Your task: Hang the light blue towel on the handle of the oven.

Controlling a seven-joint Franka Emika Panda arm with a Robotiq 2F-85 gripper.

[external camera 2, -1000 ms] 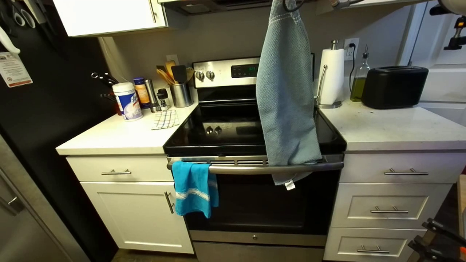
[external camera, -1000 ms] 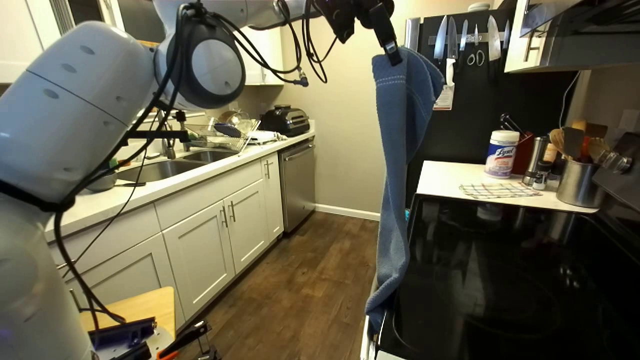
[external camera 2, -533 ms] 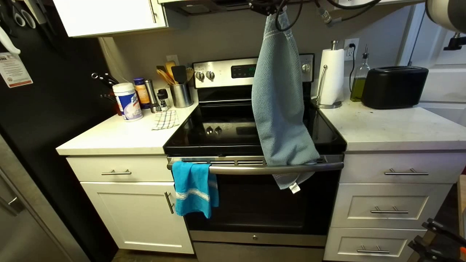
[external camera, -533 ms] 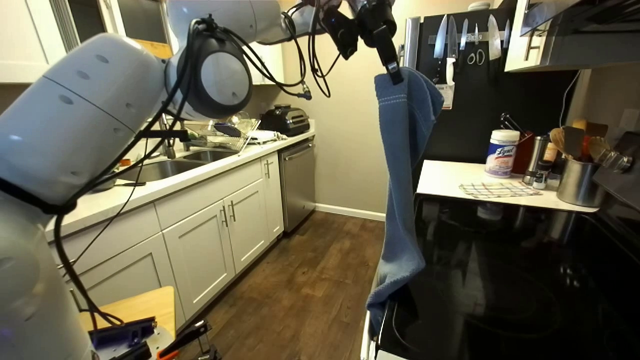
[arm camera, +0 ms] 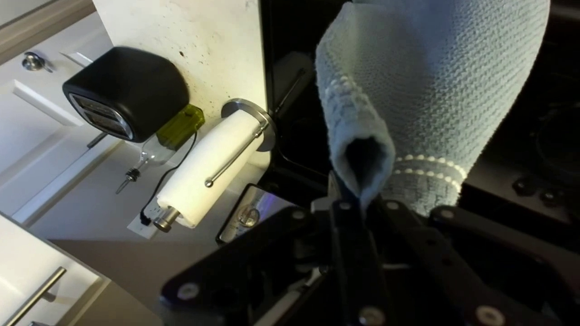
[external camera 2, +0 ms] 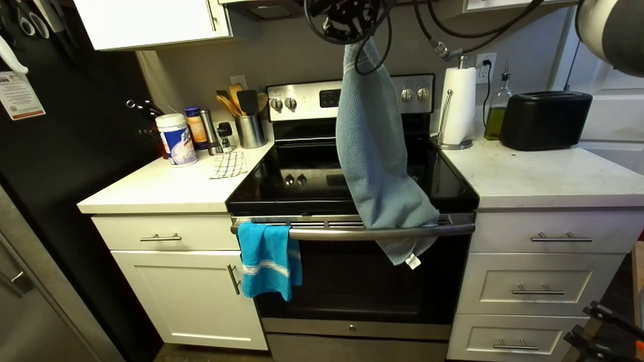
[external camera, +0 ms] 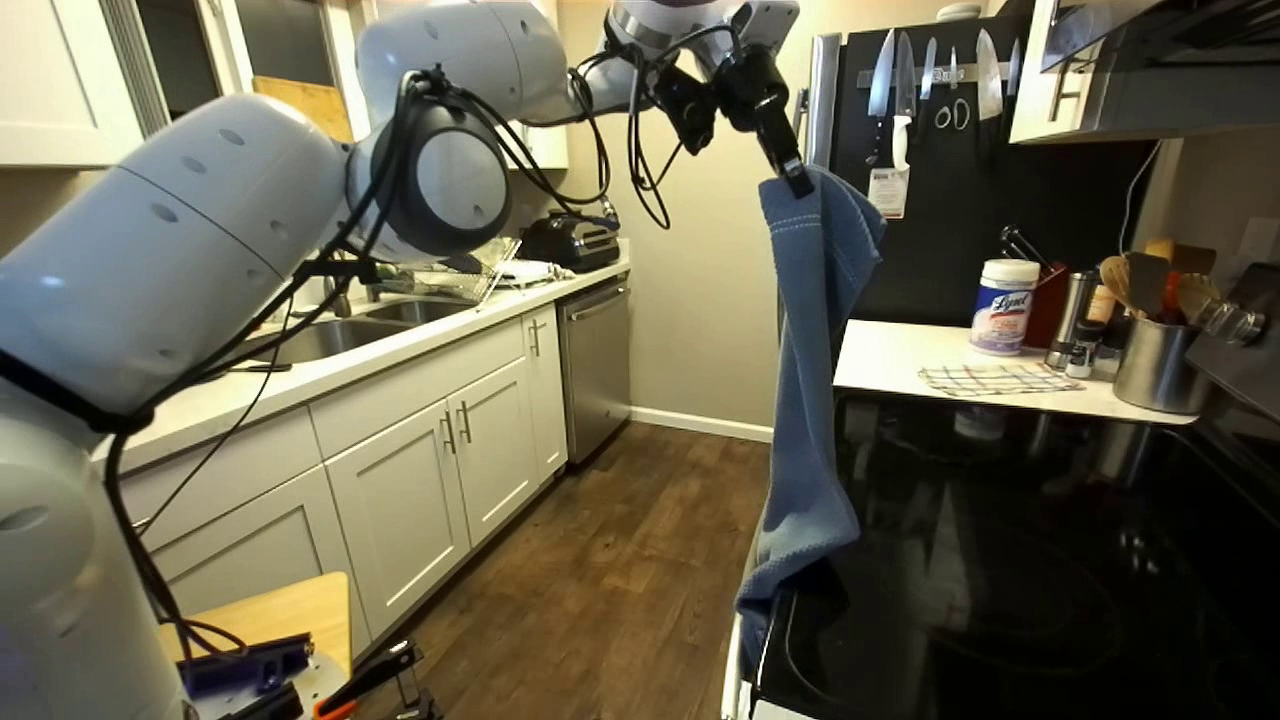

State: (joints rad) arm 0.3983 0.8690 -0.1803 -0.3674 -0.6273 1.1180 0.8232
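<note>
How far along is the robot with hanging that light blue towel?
Done: the lower end of the light blue towel sits behind the oven handle, tag below. In hand: the gripper holds the upper end aloft. Left, probably: drape that end over the handle's front, then release.

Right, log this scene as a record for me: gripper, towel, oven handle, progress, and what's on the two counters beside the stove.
Gripper: closed on the top of the towel
Towel: light blue; lower end behind the handle, tag showing below it
Handle: also carries a bright blue cloth
Progress: upper end held, not yet released
One counter: toaster, bottle, paper roll
Other counter: Lysol tub, checked cloth, utensil pot, among others
</note>
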